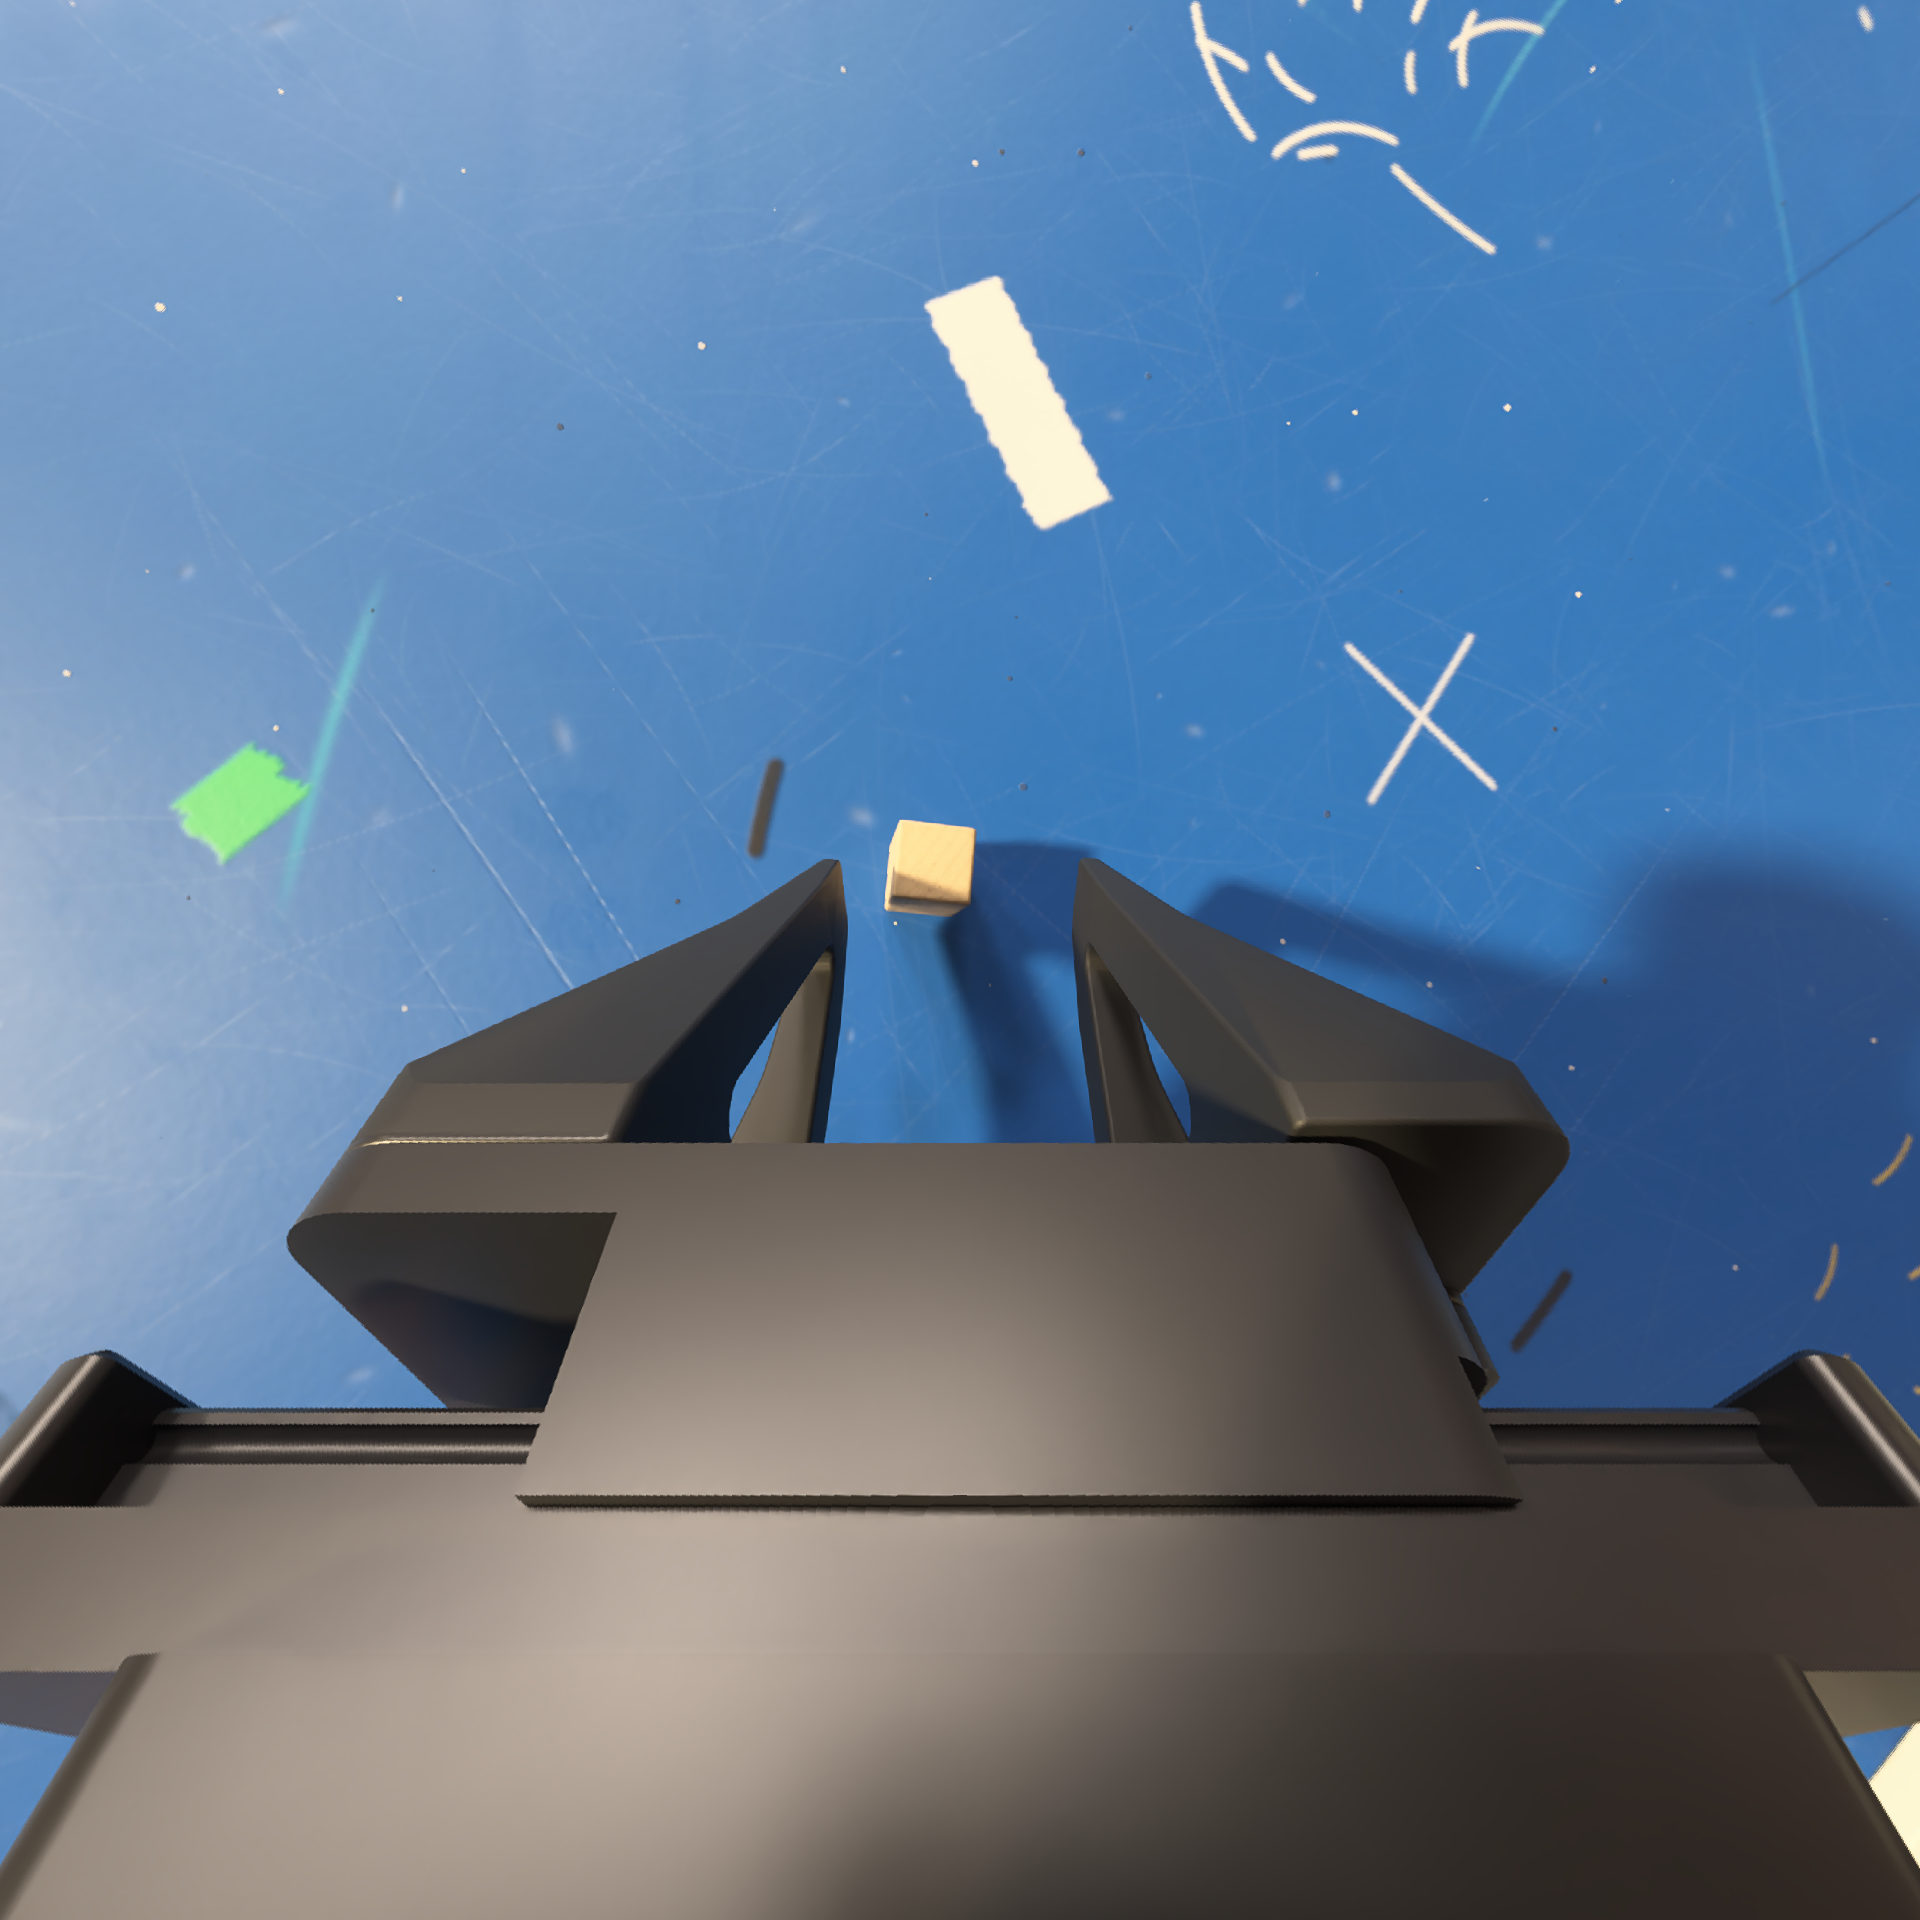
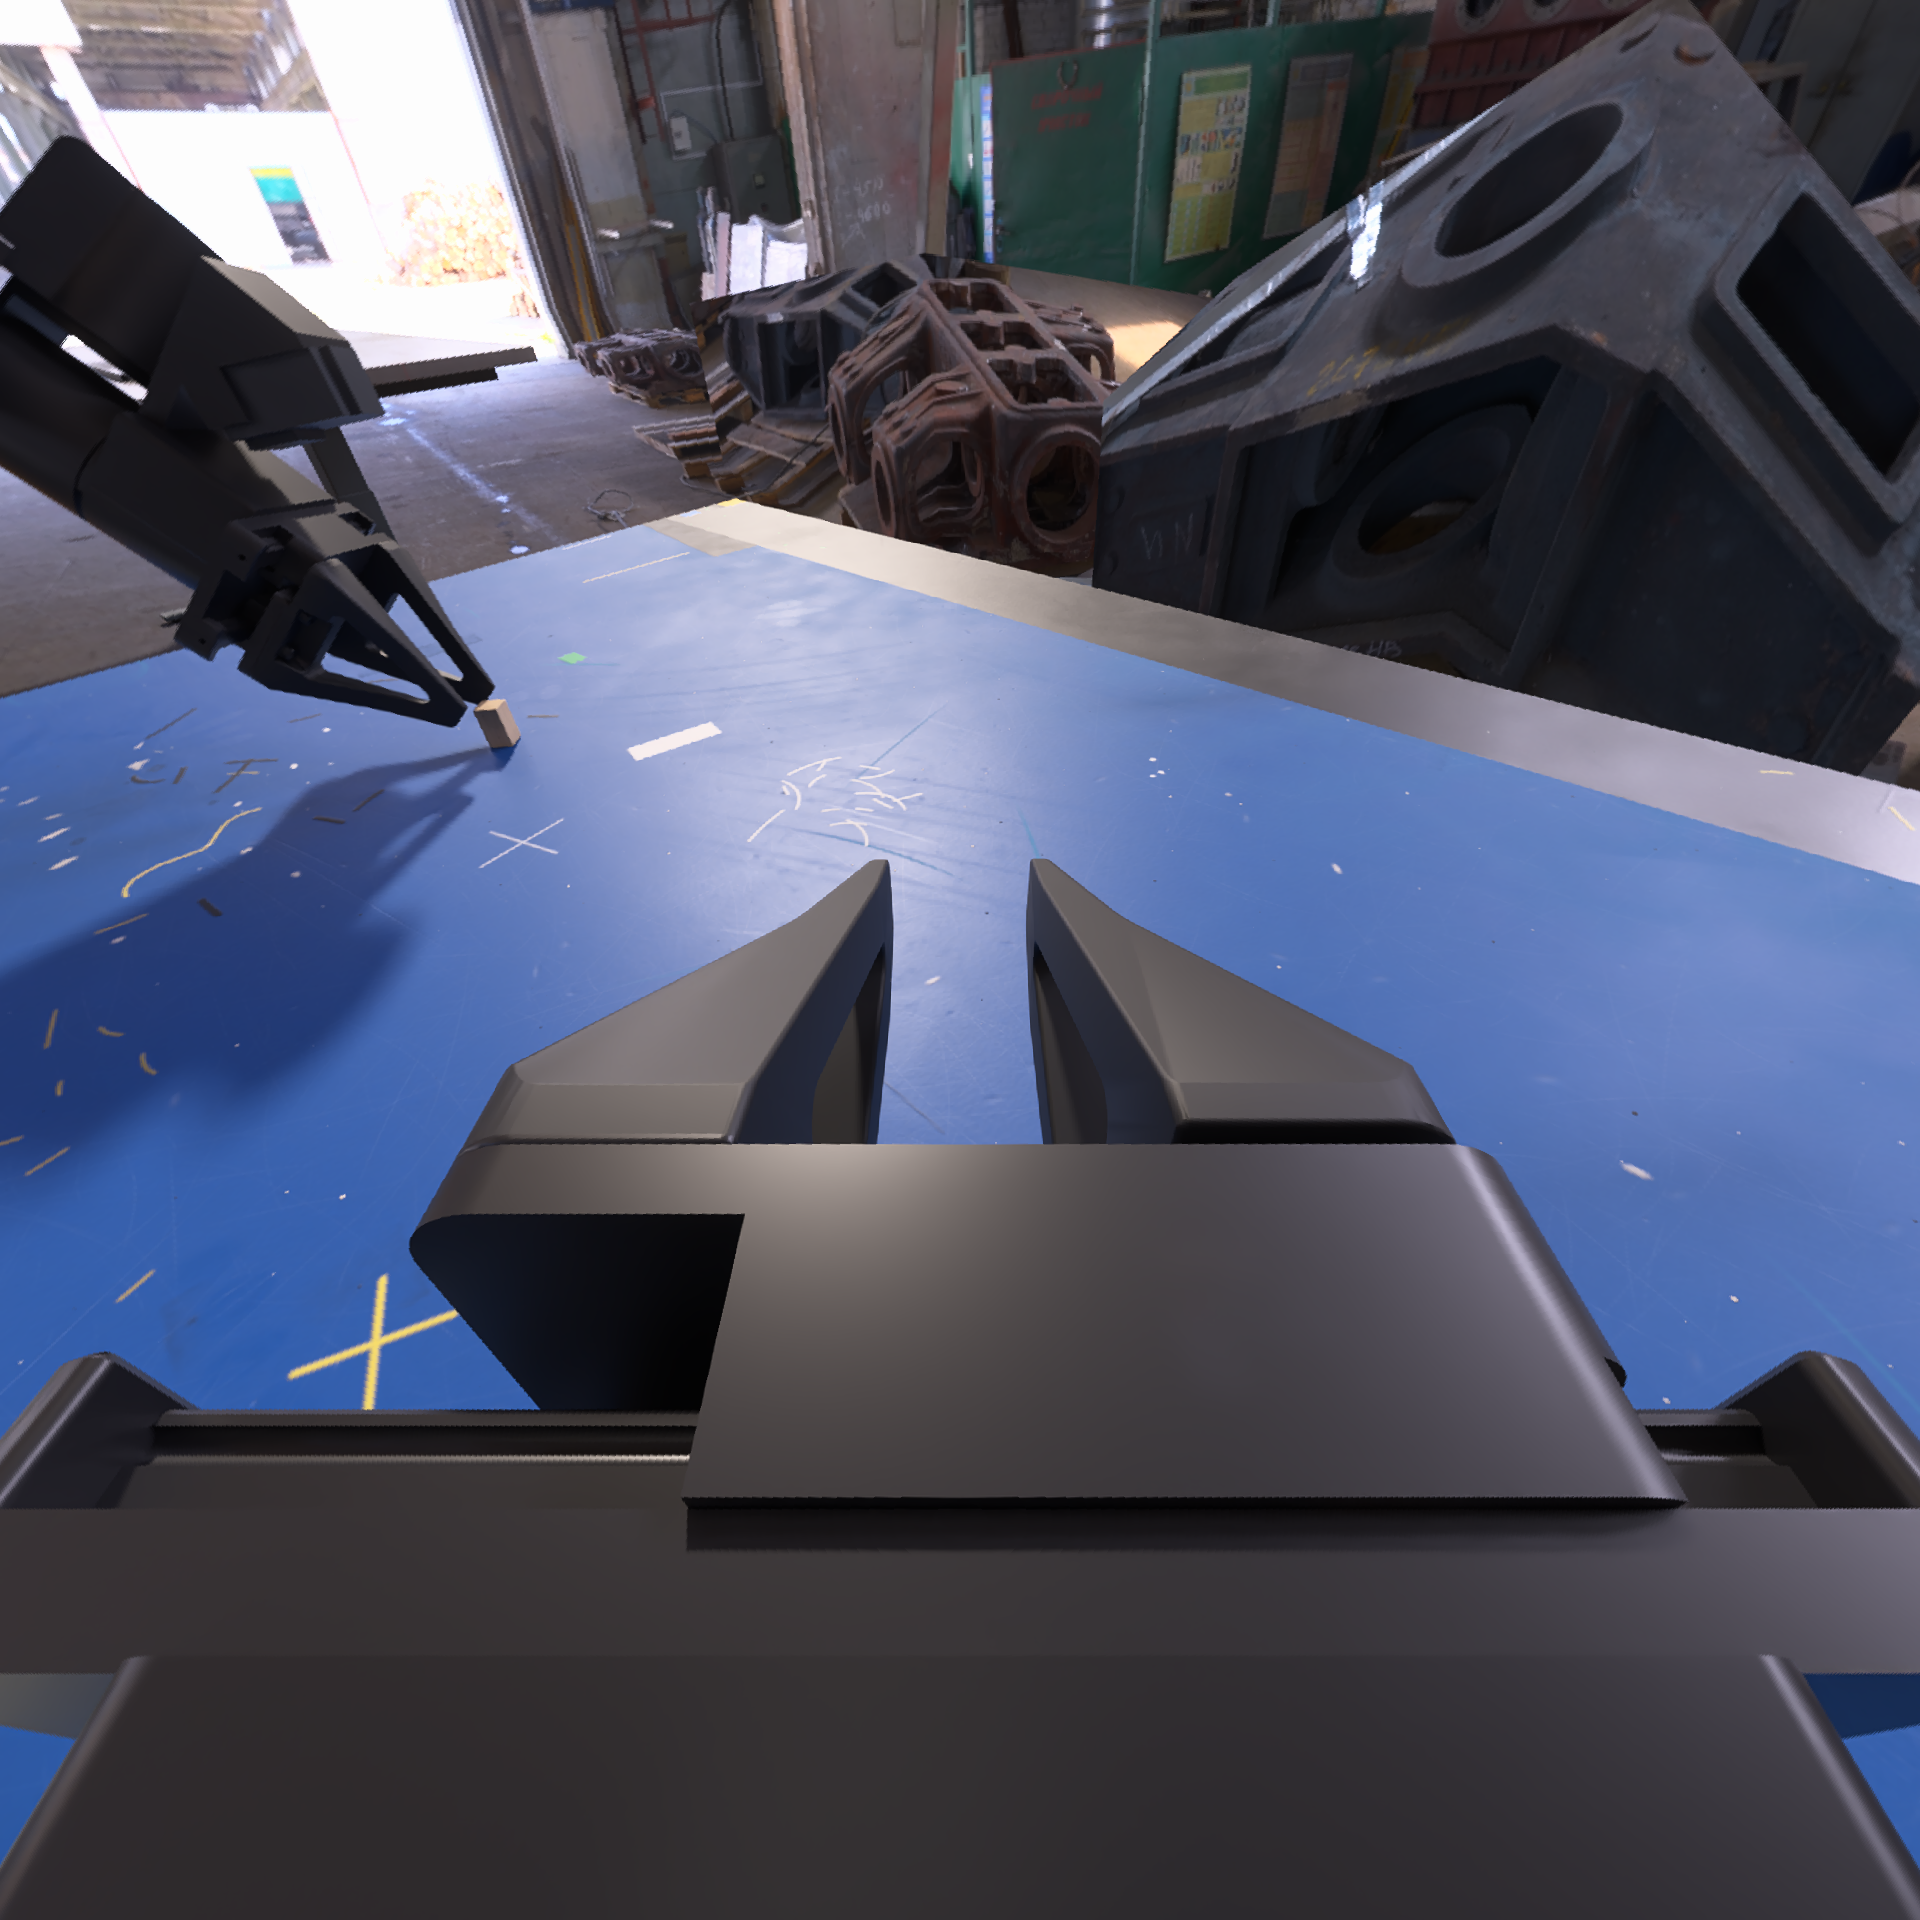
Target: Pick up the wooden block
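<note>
A small pale wooden block (image 1: 929, 868) rests on the blue table top (image 1: 520, 468). My left gripper (image 1: 958, 883) is open, its two dark fingertips either side of the block and just short of it, with the block nearer the left finger. In the right wrist view the same block (image 2: 497, 722) lies at the far left just past the tips of the left gripper (image 2: 470, 702), which slants down onto it. My right gripper (image 2: 958, 883) is open and empty, over bare table far from the block.
A white tape strip (image 1: 1016, 403), a green tape scrap (image 1: 239, 802) and a chalk cross (image 1: 1419, 717) mark the table. The grey far table edge (image 2: 1351, 675) runs across the right wrist view, with heavy metal castings (image 2: 1507, 416) beyond it.
</note>
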